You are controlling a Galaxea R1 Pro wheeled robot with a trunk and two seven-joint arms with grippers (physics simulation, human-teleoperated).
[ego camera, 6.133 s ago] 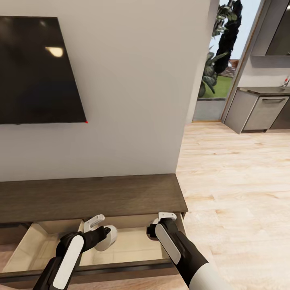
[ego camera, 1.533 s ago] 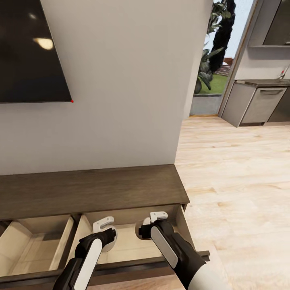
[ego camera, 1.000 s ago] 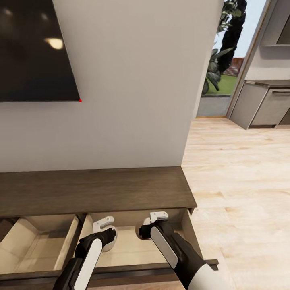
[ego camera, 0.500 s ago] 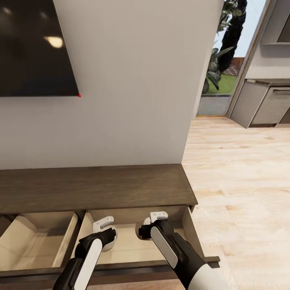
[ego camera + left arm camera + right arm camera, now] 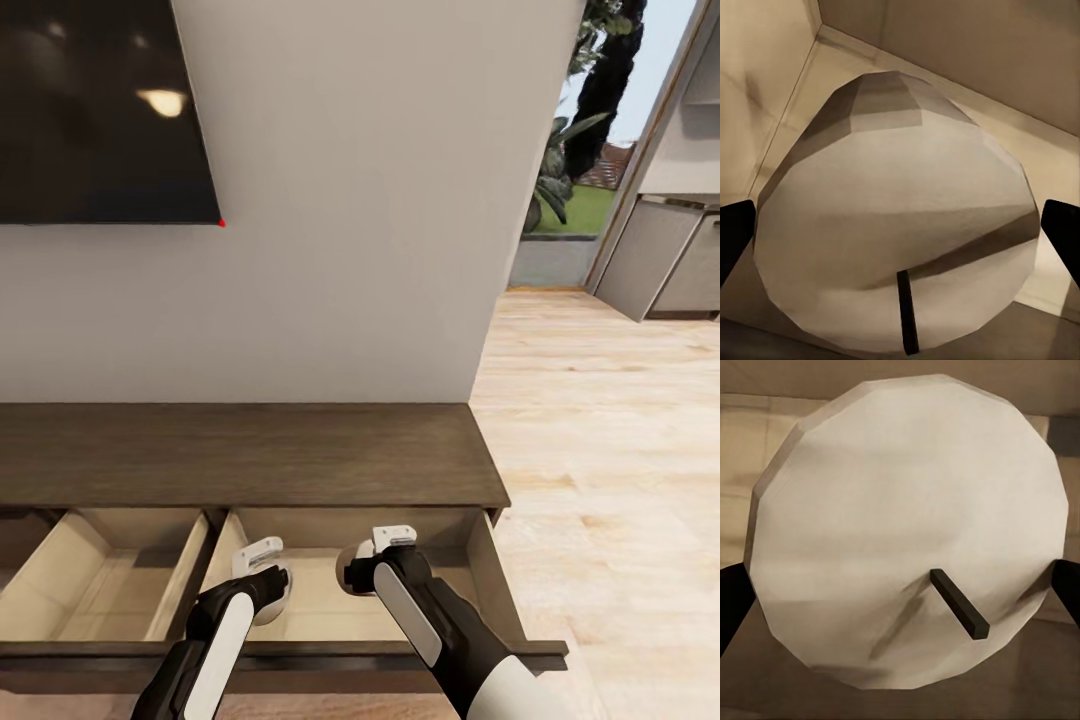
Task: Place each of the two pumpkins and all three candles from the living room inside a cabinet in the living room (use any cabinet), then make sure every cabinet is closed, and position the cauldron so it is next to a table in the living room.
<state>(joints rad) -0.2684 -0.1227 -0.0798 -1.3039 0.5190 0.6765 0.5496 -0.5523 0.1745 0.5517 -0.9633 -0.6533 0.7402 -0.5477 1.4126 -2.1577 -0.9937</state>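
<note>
While both arms are reaching into the cabinet's [image 5: 250,455] open right drawer, I am gripping a candle [image 5: 896,225] in the left gripper [image 5: 268,585] and another candle [image 5: 907,532] in the right gripper [image 5: 362,575], fingers clenched on either side.

Open cabinet [image 5: 250,455] drawer [image 5: 330,600] roomy; top overhangs rear, front rail bars exit

Two pale candles [image 5: 892,247] [image 5: 907,532], dark wicks, one in each hand, over open dark-brown cabinet [image 5: 250,455] drawer, beige interior.
</note>
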